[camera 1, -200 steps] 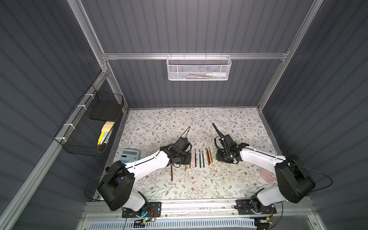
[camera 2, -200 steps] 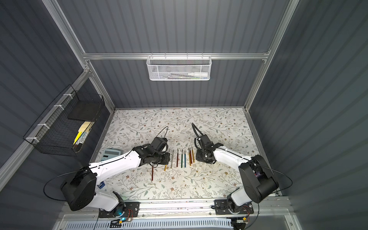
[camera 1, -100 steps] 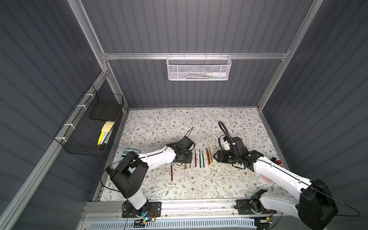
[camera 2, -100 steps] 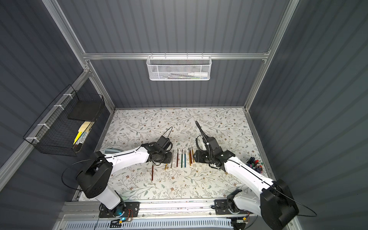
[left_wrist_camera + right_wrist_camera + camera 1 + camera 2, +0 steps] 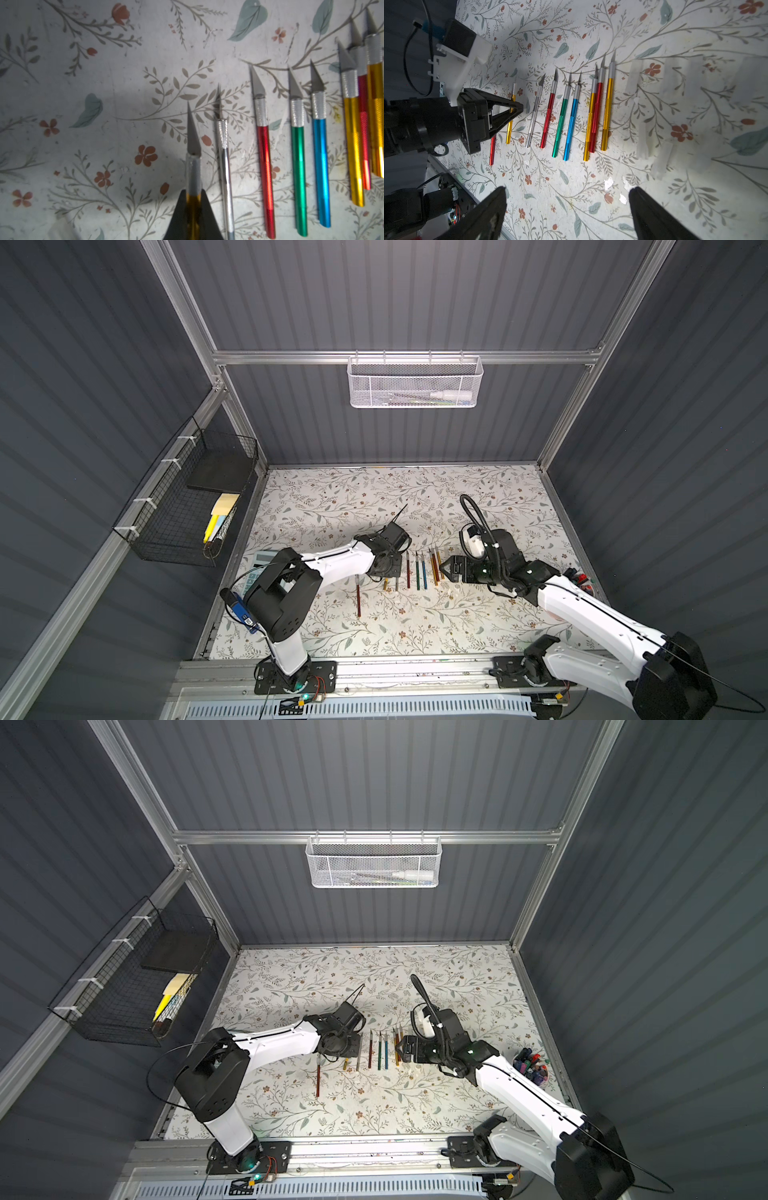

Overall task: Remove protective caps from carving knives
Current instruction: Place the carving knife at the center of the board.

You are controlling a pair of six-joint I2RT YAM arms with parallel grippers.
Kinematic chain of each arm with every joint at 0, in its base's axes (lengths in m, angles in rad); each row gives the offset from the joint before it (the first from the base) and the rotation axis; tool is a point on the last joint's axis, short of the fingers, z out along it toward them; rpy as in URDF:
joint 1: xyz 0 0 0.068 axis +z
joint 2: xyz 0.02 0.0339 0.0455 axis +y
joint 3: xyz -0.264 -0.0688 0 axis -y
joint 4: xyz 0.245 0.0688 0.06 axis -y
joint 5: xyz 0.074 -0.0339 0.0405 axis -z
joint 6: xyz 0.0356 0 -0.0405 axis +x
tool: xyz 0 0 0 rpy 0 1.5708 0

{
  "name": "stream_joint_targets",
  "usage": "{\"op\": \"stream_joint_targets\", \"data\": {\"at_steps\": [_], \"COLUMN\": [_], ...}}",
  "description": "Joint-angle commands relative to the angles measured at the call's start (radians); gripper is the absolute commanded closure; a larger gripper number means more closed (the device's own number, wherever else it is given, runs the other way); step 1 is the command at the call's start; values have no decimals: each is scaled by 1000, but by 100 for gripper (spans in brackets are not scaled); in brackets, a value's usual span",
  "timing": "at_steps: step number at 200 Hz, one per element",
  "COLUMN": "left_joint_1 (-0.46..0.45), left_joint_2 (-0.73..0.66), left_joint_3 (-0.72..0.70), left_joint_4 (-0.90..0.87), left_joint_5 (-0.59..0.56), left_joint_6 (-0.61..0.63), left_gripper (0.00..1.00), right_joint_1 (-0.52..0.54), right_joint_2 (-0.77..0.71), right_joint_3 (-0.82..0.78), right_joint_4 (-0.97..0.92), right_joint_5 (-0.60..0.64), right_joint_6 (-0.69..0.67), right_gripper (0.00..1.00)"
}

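Several carving knives (image 5: 571, 122) lie in a row on the floral mat, blades bare, seen in both top views (image 5: 424, 568) (image 5: 384, 1050). My left gripper (image 5: 193, 199) is shut on a gold knife (image 5: 192, 133) at the row's left end, its blade bare; the right wrist view shows this gripper (image 5: 517, 108) too. A red knife (image 5: 358, 597) lies apart, nearer the front. My right gripper (image 5: 568, 190) stands open and empty just right of the row (image 5: 446, 566). Several clear protective caps (image 5: 643, 141) lie loose on the mat beside the row.
A calculator (image 5: 262, 560) lies under the left arm. A black wire basket (image 5: 187, 506) hangs on the left wall and a white mesh basket (image 5: 415, 383) on the back wall. A small bowl of coloured bits (image 5: 530, 1065) sits at the right edge.
My right gripper's jaws have opened wide beside the row. The left gripper stays shut on the gold knife at the row's left end.
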Motion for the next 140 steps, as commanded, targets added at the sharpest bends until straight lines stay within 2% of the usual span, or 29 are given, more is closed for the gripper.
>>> {"op": "stream_joint_targets", "data": {"at_steps": [1, 71, 140], "left_joint_1": [7, 7, 7], "left_joint_2": [23, 54, 71], "left_joint_3": [21, 30, 23], "left_joint_4": [-30, -38, -43], "left_joint_5": [-23, -26, -35], "left_joint_6": [-18, -21, -27], "left_gripper": [96, 93, 83], "right_joint_1": [3, 4, 3], "right_joint_2": [-5, -4, -3], "right_joint_3": [-11, -14, -22], "right_joint_4": [-1, 2, 8], "right_joint_5": [8, 26, 36], "right_joint_6": [-7, -3, 3], "right_gripper": [7, 7, 7]}}
